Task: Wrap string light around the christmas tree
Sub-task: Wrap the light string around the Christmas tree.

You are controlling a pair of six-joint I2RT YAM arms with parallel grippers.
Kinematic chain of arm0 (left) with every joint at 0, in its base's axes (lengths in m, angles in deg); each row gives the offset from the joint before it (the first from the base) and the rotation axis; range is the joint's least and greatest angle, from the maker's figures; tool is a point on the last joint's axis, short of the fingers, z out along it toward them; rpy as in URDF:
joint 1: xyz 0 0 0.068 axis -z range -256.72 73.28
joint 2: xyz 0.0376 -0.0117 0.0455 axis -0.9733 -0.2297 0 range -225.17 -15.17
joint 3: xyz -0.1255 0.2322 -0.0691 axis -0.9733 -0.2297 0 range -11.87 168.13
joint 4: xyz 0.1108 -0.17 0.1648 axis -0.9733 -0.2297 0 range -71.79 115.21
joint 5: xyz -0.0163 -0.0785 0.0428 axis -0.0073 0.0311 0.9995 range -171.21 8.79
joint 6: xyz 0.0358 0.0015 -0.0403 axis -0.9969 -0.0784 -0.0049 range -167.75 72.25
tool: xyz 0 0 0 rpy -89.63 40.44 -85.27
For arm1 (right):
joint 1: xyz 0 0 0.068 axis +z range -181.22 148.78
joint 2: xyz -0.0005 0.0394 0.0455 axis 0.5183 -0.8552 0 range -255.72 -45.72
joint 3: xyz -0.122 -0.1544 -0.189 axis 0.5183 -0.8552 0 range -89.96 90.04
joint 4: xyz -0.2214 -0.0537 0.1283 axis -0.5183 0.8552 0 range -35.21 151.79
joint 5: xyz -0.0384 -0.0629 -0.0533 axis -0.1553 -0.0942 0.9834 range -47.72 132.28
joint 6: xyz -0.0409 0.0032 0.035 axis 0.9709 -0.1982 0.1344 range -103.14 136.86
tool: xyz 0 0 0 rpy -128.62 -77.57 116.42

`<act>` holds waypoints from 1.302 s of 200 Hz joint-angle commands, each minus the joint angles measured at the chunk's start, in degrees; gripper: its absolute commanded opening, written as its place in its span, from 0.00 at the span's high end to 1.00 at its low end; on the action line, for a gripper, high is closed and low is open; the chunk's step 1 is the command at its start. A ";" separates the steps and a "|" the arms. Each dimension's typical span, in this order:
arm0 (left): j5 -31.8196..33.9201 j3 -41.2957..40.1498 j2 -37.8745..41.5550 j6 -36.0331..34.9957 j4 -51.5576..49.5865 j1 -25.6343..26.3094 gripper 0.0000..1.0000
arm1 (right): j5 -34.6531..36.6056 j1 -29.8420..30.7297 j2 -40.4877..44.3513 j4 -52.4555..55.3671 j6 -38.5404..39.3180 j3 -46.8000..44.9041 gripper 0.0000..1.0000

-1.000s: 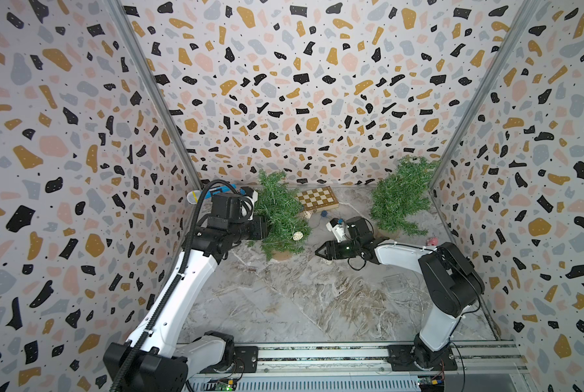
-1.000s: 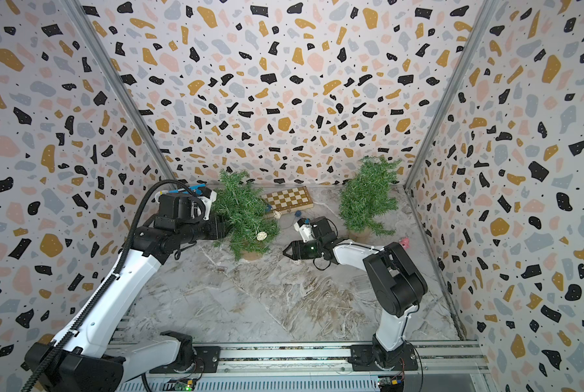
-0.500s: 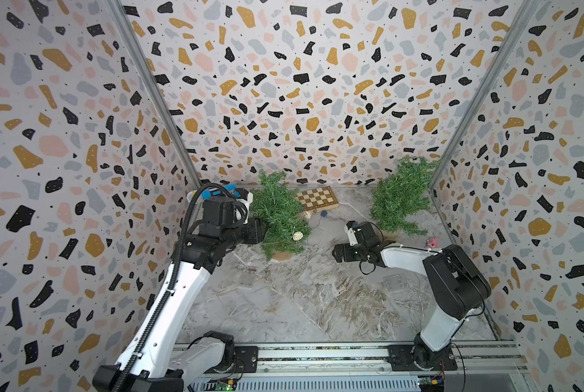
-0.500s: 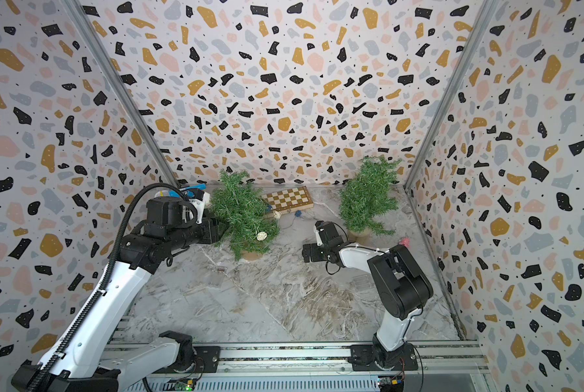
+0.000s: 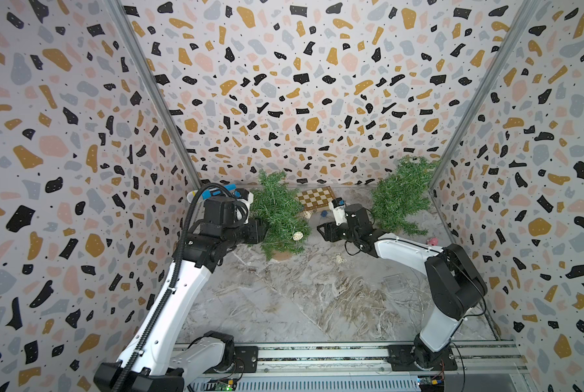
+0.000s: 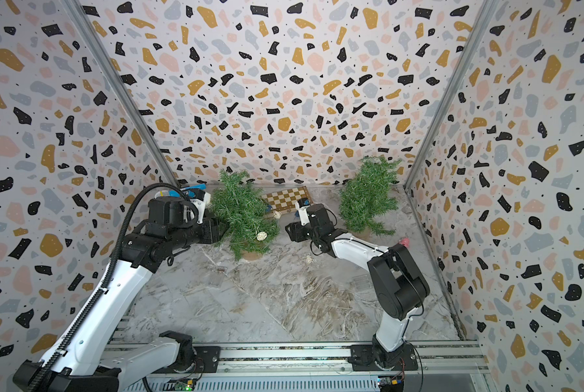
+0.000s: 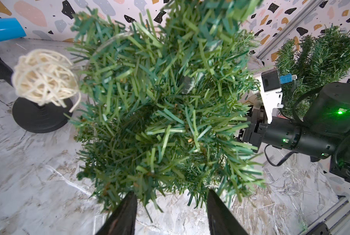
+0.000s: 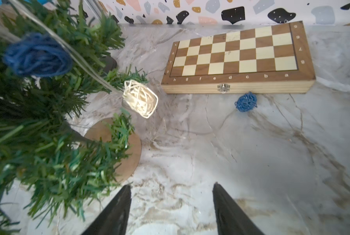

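Grey and white marble table (image 5: 283, 305) for a floor. Spotty walls (image 5: 283, 85) on three sides, with black, gold, pink and grey blobs. Metal rail (image 5: 317, 353) along the front, with both arms bolted on.

Near the back, to the left: the christmas tree (image 5: 278, 217), green and bushy, upright on a round wooden base (image 8: 117, 146). Second tree (image 5: 399, 200) in the back right corner. Chessboard (image 5: 316, 197) flat on the table between the two trees, shut with a small clasp. Small pink thing (image 5: 432, 241) by the right wall.

String light (image 8: 79, 61): a thin clear wire, partly over the christmas tree's branches. White woven ball (image 8: 140, 98) hanging on it at the tree's side, blue ball (image 8: 37, 55) up in the branches. Another blue ball (image 8: 246, 101) on the table just in front of the chessboard. More clear wire in a loose heap (image 7: 298, 183) on the table beside the right arm.

Left gripper (image 7: 171, 203) pushed into the tree's left side. Jaws spread apart, low branches brushing the fingertips (image 7: 129, 205), no wire seen pinched. Right gripper (image 8: 170, 195) low over the table, just right of the tree. Jaws spread apart, only bare marble between them, touching nothing.
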 commanded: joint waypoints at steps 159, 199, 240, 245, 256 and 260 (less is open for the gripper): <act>-0.85 -0.56 -3.15 1.60 3.19 0.35 0.46 | 17.82 4.89 -13.15 -2.10 6.46 19.26 0.75; -1.03 -0.18 -2.98 1.54 2.89 0.37 0.46 | 25.06 4.18 -8.87 0.73 10.79 16.92 0.93; -2.19 1.03 -2.53 2.53 2.84 0.37 0.46 | 25.13 4.21 -2.32 6.77 14.69 17.36 0.94; -2.66 1.28 -2.59 2.79 3.00 0.37 0.46 | 24.28 4.18 -1.51 7.74 14.83 17.37 0.93; -3.58 1.87 -2.78 3.47 3.37 0.36 0.46 | 22.25 4.33 0.08 10.69 14.93 17.37 0.93; -3.92 2.04 -2.83 3.62 3.41 0.42 0.46 | 21.69 4.34 0.72 12.00 14.90 17.37 0.93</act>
